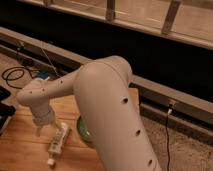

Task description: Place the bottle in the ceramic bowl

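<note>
The slim white bottle (57, 142) lies on its side on the wooden table (20, 150), cap toward the front. The green ceramic bowl (82, 131) sits just right of it, mostly hidden behind my white arm (100, 100). My gripper (40, 129) hangs from the wrist just left of the bottle's upper end, a little above the table. Nothing shows between its fingers.
A dark object (5, 117) sits at the table's left edge. Black cables (15, 75) lie on the floor at the back left. A long metal rail and dark wall run behind the table. My arm covers the table's right part.
</note>
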{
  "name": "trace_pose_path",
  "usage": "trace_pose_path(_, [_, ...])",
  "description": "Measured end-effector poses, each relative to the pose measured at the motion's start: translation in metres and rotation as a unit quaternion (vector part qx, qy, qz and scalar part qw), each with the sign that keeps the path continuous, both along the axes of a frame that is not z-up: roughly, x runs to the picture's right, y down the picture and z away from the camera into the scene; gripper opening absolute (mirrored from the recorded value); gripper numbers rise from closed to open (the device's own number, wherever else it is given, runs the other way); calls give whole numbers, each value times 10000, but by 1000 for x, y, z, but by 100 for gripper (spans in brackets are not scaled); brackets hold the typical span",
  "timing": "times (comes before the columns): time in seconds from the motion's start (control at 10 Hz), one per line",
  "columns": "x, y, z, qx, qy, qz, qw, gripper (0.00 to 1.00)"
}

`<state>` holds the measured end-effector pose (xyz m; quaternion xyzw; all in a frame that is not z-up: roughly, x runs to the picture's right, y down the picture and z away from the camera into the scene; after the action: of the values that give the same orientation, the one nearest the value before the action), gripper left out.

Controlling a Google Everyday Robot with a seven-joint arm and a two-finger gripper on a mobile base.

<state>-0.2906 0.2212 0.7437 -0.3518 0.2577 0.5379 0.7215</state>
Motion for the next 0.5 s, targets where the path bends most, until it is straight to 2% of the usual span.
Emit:
trace_pose_path(0.2, [-2, 8, 5, -112, 177, 9, 9998, 65])
trace_pose_path(0.5, [16, 6, 2, -41, 422, 189, 9989, 65])
